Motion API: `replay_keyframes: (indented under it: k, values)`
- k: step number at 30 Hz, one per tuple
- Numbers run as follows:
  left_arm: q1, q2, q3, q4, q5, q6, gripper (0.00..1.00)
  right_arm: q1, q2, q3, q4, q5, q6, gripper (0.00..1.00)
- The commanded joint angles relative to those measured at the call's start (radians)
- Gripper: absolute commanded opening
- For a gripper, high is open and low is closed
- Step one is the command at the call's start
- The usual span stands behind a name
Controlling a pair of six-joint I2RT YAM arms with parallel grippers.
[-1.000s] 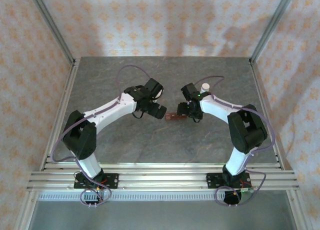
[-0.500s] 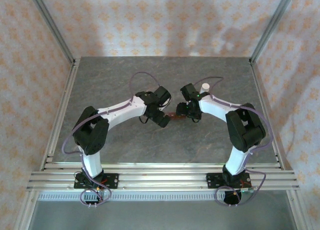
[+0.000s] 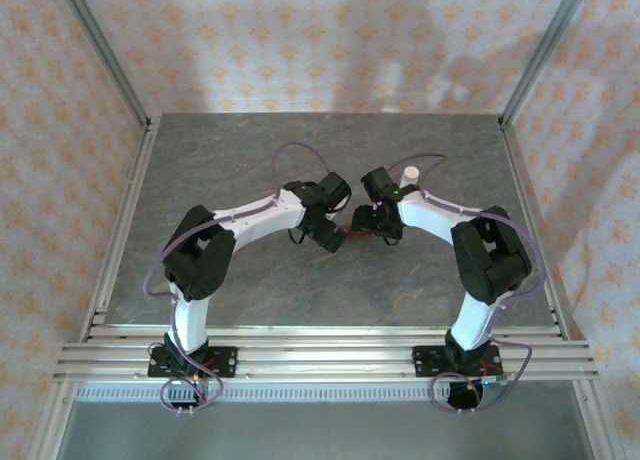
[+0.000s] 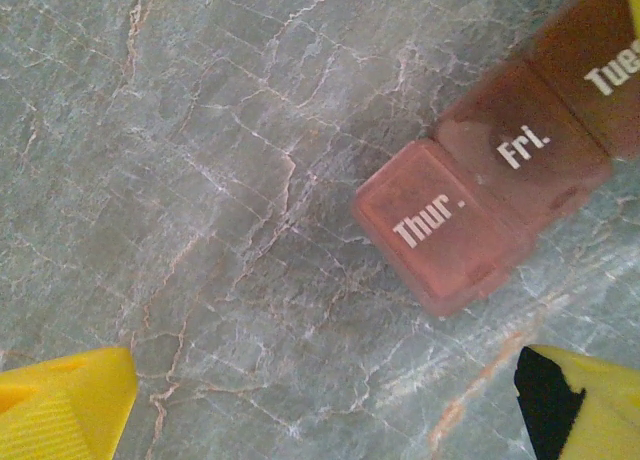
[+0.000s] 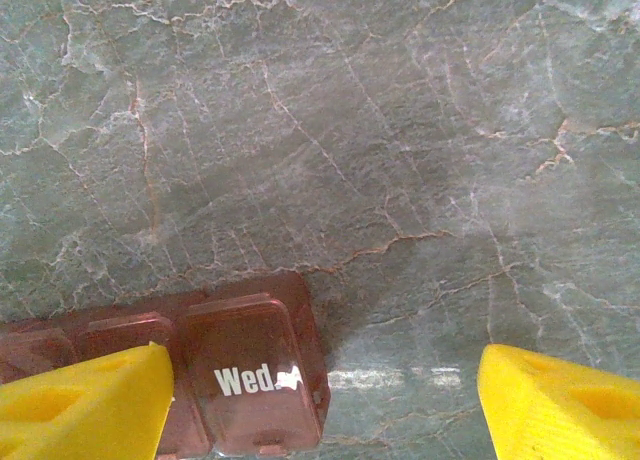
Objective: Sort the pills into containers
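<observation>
The containers [image 3: 348, 229] are a dark reddish-brown strip lying mid-table between my two grippers. In the left wrist view the containers [image 4: 470, 215] sit upper right, lids closed and marked "Thur.", "Fri." and "Tues". My left gripper [image 4: 325, 410] is open over bare table, just short of the "Thur." end. In the right wrist view the "Wed." end of the containers [image 5: 250, 375] lies inside my open right gripper [image 5: 320, 405], close to the left finger [image 5: 85, 400]. From above, the left gripper [image 3: 333, 236] and right gripper [image 3: 375, 225] flank the strip. No pills are visible.
A small white cylindrical bottle [image 3: 409, 172] stands just behind the right arm's wrist. The grey marbled table [image 3: 250, 160] is fenced by aluminium frame posts and patterned walls. Both forearms crowd the table's middle.
My left arm has swung right and lowered, bringing its gripper up to the left end of the strip. The right arm has hardly moved.
</observation>
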Motion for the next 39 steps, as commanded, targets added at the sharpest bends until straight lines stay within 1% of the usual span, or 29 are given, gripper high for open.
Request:
replay_keyframes:
  k: [1, 8, 17, 25, 33, 39]
  values:
    - [-0.005, 0.029, 0.038, -0.008, -0.043, 0.033, 1.0, -0.006, 0.012, -0.027, -0.006, 0.013, 0.001, 0.8]
    - [0.007, 0.061, 0.077, -0.008, -0.07, 0.045, 1.0, -0.006, 0.013, -0.039, -0.007, 0.015, -0.003, 0.8]
    - [0.071, 0.084, 0.147, -0.02, -0.072, 0.054, 1.0, -0.006, 0.017, -0.045, -0.009, 0.018, -0.004, 0.79]
    - [0.133, 0.109, 0.173, -0.003, -0.027, 0.025, 1.0, -0.006, 0.021, -0.052, -0.007, 0.012, -0.001, 0.79]
    - [0.145, 0.15, 0.181, 0.004, -0.014, 0.005, 1.0, -0.006, 0.015, -0.048, -0.016, 0.003, -0.005, 0.79]
    - [0.146, 0.116, 0.168, 0.006, 0.005, -0.007, 1.0, -0.006, 0.002, -0.029, -0.028, -0.02, -0.006, 0.79]
